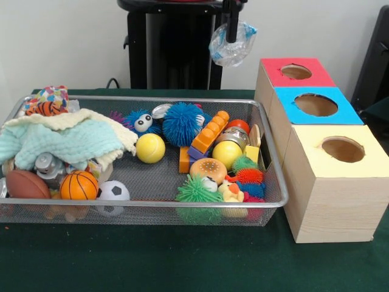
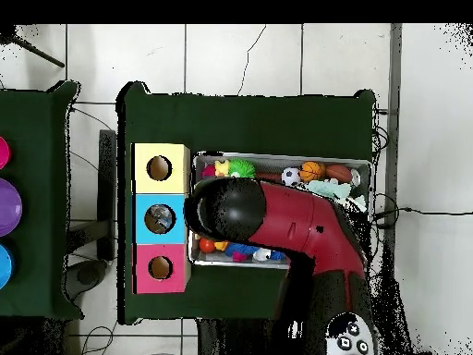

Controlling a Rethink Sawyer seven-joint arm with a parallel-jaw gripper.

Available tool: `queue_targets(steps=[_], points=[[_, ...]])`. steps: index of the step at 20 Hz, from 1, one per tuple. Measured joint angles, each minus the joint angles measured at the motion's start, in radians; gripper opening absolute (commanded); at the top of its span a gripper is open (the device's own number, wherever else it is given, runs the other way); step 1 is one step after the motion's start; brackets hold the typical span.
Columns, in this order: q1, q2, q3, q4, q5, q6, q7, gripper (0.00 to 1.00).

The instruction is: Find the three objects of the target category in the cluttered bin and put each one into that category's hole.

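Observation:
My gripper hangs high above the right end of the wire mesh bin. It is shut on a crumpled clear plastic bottle, which dangles just left of the red box. A blue box and a yellow box stand in a row with the red one, each with a round hole on top. In the overhead view the red arm covers the middle of the bin and hides the gripper. Something greyish shows inside the blue box's hole.
The bin holds a mint cloth, a basketball, a football, a soccer ball, two yellow balls, a blue spiky ball, orange bricks and spiky toys. A second table stands beside this one.

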Motion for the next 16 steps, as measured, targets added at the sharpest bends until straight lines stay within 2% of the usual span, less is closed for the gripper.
queue_targets(steps=[8,13,16], points=[[0.031,0.033,-0.018,0.008,0.028,-0.065,0.0,0.0],[0.12,0.069,-0.08,0.013,0.057,-0.147,0.001,0.0],[0.167,0.085,-0.11,0.016,0.077,-0.159,0.01,0.0]])
